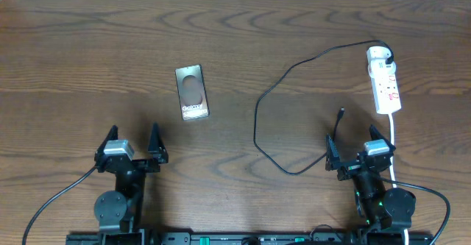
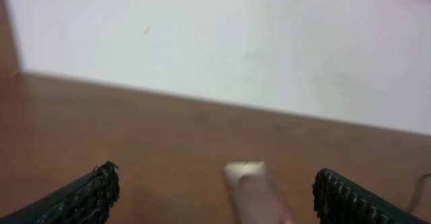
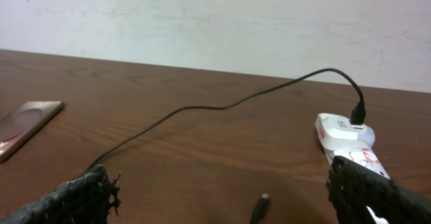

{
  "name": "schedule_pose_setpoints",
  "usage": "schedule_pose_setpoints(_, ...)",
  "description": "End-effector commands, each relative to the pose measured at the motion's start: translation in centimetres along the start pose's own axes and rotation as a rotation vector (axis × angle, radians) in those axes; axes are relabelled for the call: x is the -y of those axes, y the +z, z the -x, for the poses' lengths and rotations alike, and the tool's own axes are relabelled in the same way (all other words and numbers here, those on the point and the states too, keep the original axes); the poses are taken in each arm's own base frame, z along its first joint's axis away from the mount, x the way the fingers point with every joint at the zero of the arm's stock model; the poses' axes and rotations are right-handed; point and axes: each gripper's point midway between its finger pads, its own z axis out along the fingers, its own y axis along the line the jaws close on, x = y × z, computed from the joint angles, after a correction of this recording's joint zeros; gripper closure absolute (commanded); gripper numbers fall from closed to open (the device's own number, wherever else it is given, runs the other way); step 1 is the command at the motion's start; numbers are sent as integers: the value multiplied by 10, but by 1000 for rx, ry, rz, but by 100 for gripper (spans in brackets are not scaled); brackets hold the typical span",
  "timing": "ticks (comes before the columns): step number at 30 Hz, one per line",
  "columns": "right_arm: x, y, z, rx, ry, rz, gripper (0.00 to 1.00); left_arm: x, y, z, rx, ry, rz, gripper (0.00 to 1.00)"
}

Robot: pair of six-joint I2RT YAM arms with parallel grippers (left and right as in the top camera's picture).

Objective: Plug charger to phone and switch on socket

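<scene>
The phone (image 1: 192, 93) lies flat on the table left of centre, brownish face up with white "Galaxy" lettering. It shows blurred in the left wrist view (image 2: 252, 187) and at the left edge of the right wrist view (image 3: 23, 123). The white socket strip (image 1: 384, 79) lies at the far right. The black charger cable (image 1: 272, 98) runs from a plug in the strip's far end, loops left, and ends in a connector tip (image 1: 341, 114) lying free, also seen in the right wrist view (image 3: 260, 206). My left gripper (image 1: 132, 143) is open and empty, near the phone. My right gripper (image 1: 356, 146) is open and empty, just short of the tip.
The strip's white cord (image 1: 393, 138) trails toward the front edge past my right gripper. A pale wall (image 3: 215, 22) stands beyond the table's far edge.
</scene>
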Motion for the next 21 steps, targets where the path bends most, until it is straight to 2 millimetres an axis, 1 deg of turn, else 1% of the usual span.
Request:
schedule_pose_setpoints(1,-3,0,-2,-6,10,12,1,32,-11,58,134,32,-149,7)
schedule_pose_setpoints(4,-3,0,-2,-6,10,12,1,42,-24,101,225,46,-178,7)
schedule_pose_setpoints(8,-3,0,-2,-6,10,12,1,53,-47,159,338,63,-194,7)
schedule_pose_setpoints(12,-3,0,-2,-6,10,12,1,61,-57,197,348,67,-197,6)
schedule_pose_setpoints(16,-3,0,-2,-6,10,12,1,79,-54,219,245,125,-259,7)
schedule_pose_setpoints(21,-3,0,-2,-6,10,12,1,94,-28,250,24,150,-303,7)
